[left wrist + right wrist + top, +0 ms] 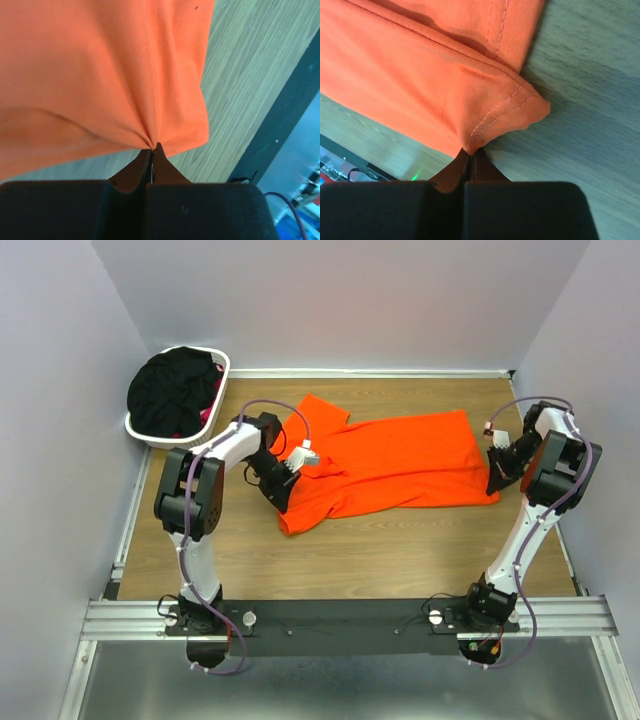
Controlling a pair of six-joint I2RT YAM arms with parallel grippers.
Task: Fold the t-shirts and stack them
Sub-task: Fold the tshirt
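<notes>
An orange t-shirt [400, 465] lies spread across the middle of the wooden table, partly folded. My left gripper [285, 490] is shut on the cloth at the shirt's left side; in the left wrist view the orange t-shirt [100, 75] bunches into the left gripper [152, 147]. My right gripper [494, 483] is shut on the shirt's near right corner; the right wrist view shows the stitched hem of the orange t-shirt [445, 85] pinched in the right gripper [471, 151]. Black t-shirts [172, 390] and a bit of pink cloth [211, 410] fill the basket.
A white plastic laundry basket [222, 364] stands at the back left corner. Walls close in the table on the left, back and right. A metal rail [350, 615] with both arm bases runs along the near edge.
</notes>
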